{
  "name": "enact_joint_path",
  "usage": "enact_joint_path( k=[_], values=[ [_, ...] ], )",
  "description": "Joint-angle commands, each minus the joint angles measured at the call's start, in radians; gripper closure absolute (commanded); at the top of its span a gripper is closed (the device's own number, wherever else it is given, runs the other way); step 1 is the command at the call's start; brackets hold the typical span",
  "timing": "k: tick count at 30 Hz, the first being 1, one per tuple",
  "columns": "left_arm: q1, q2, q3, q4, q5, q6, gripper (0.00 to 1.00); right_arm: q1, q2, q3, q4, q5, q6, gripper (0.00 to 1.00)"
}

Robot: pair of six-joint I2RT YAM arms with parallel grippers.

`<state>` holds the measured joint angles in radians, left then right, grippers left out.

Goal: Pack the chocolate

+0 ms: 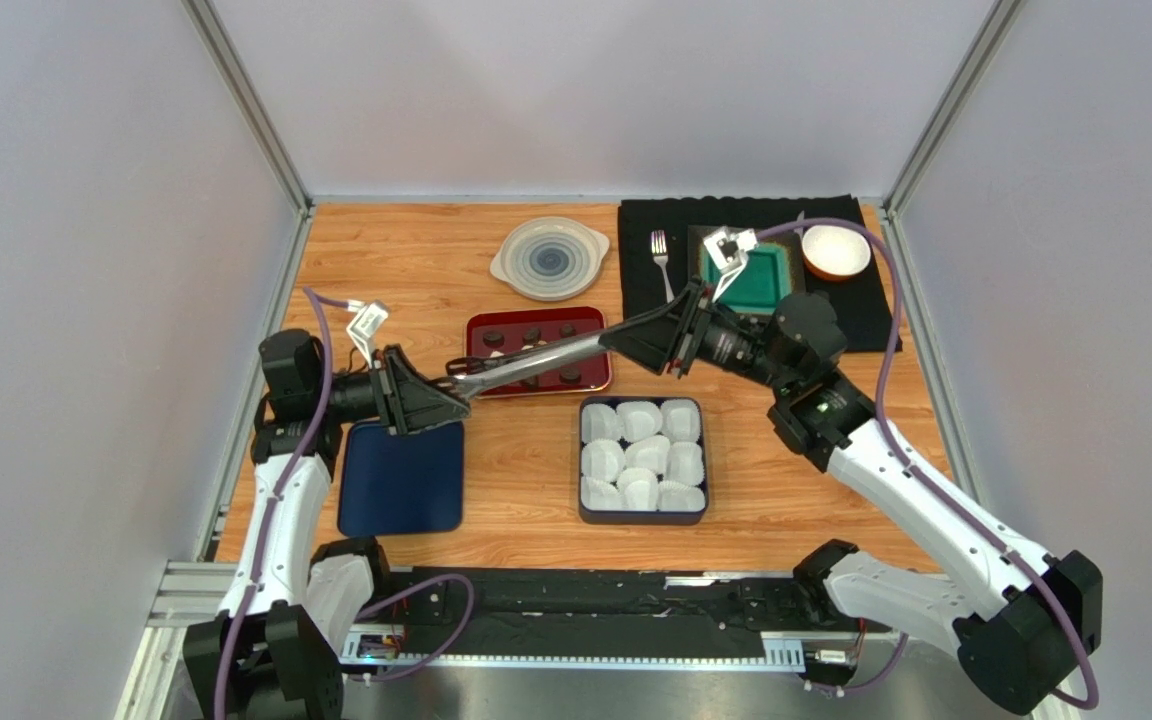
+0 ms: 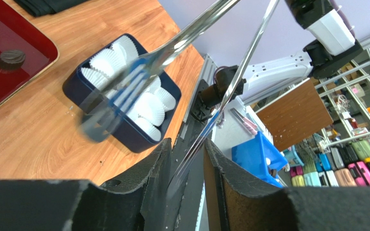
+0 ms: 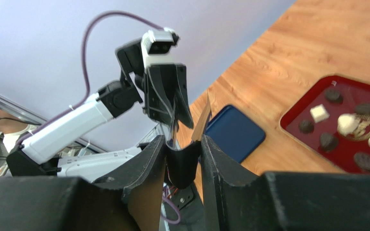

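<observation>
The left gripper [image 1: 455, 398] and the right gripper [image 1: 615, 342] are holding one long pair of metal tongs [image 1: 537, 365] between them, up above the table [image 1: 417, 255]. The left gripper's fingers [image 2: 160, 168] are easing open around one thin arm of the tongs [image 2: 191, 33]. The other arm is sticking out free, and its wide end with slots is looking blurry. In the right wrist view the right gripper [image 3: 182, 154] is pinching something dark. It is hard to make out, but a shiny strip of the tongs [image 3: 202, 122] is poking up from it, so these fingers are clamping the other end.

The chocolate [image 1: 495, 341] is sitting in a red tray [image 1: 477, 323] near the middle of the table. The tongs are crossing over the tray and hiding some pieces. The right wrist view is showing dark pieces [image 3: 327, 141] and a few pale ones, with the tray [image 3: 351, 94] cut off at the right edge. The left wrist view is catching only a corner of the tray [image 2: 32, 33], a pale piece and two dark ones [image 2: 11, 58].

A dark box [image 1: 582, 458] full of white paper cups [image 1: 642, 455] is sitting nearer than the tray. A flat blue lid [image 1: 402, 477] is lying on the near left, partly under the left gripper
</observation>
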<state>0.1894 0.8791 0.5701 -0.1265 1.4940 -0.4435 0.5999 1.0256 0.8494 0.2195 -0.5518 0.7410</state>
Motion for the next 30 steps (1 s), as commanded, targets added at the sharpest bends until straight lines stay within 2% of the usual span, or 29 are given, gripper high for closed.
enact_joint_path(
  k=[1, 2, 3, 6, 10, 12, 13, 14, 15, 16, 17, 19, 20, 21, 22, 26, 30],
  values=[
    [-0.007, 0.003, -0.019, 0.227, 0.272, -0.135, 0.59, -0.041, -0.029, 0.141, -0.060, -0.077, -0.060, 0.87],
    [-0.007, 0.006, -0.018, 0.244, 0.272, -0.170, 0.52, -0.049, -0.025, 0.161, -0.118, -0.086, -0.095, 0.90],
    [-0.007, 0.009, -0.015, 0.257, 0.272, -0.179, 0.41, -0.054, -0.024, 0.187, -0.155, -0.089, -0.113, 0.91],
    [-0.007, 0.008, -0.013, 0.292, 0.272, -0.208, 0.40, -0.071, -0.019, 0.244, -0.247, -0.096, -0.159, 0.93],
    [-0.002, 0.003, -0.047, 0.525, 0.272, -0.366, 0.36, -0.091, -0.009, 0.312, -0.324, -0.108, -0.198, 0.94],
    [-0.002, 0.004, -0.039, 0.518, 0.272, -0.356, 0.34, -0.089, 0.004, 0.335, -0.348, -0.118, -0.201, 0.95],
    [-0.002, 0.001, -0.026, 0.407, 0.272, -0.312, 0.33, -0.091, 0.013, 0.335, -0.345, -0.125, -0.187, 0.95],
    [-0.002, 0.000, 0.022, 0.310, 0.272, -0.150, 0.32, -0.092, 0.027, 0.333, -0.320, -0.143, -0.172, 0.96],
    [-0.002, 0.000, 0.046, 0.212, 0.272, -0.064, 0.27, -0.091, 0.037, 0.329, -0.306, -0.152, -0.160, 0.96],
    [-0.019, -0.003, 0.072, 0.019, 0.272, 0.022, 0.25, -0.091, 0.048, 0.320, -0.290, -0.163, -0.129, 0.97],
    [-0.036, -0.008, 0.097, -0.058, 0.272, 0.180, 0.23, -0.088, 0.057, 0.307, -0.240, -0.177, -0.112, 0.97],
    [-0.115, -0.034, 0.129, -0.160, 0.255, 0.274, 0.06, -0.083, 0.088, 0.271, -0.163, -0.184, -0.066, 0.98],
    [-0.149, -0.045, 0.128, -0.173, 0.221, 0.311, 0.06, -0.068, 0.103, 0.266, -0.101, -0.186, -0.037, 0.99],
    [-0.184, -0.057, 0.123, -0.177, 0.131, 0.319, 0.05, -0.055, 0.134, 0.267, -0.086, -0.185, -0.032, 1.00],
    [-0.239, -0.071, 0.120, -0.177, 0.112, 0.330, 0.05, -0.043, 0.152, 0.278, -0.080, -0.180, -0.035, 1.00],
    [-0.278, -0.023, 0.123, -0.188, 0.106, 0.354, 0.05, 0.040, 0.220, 0.358, -0.085, -0.129, -0.071, 1.00],
    [-0.323, -0.025, 0.120, -0.243, 0.065, 0.430, 0.05, 0.089, 0.268, 0.372, -0.016, -0.089, -0.051, 1.00]
  ],
)
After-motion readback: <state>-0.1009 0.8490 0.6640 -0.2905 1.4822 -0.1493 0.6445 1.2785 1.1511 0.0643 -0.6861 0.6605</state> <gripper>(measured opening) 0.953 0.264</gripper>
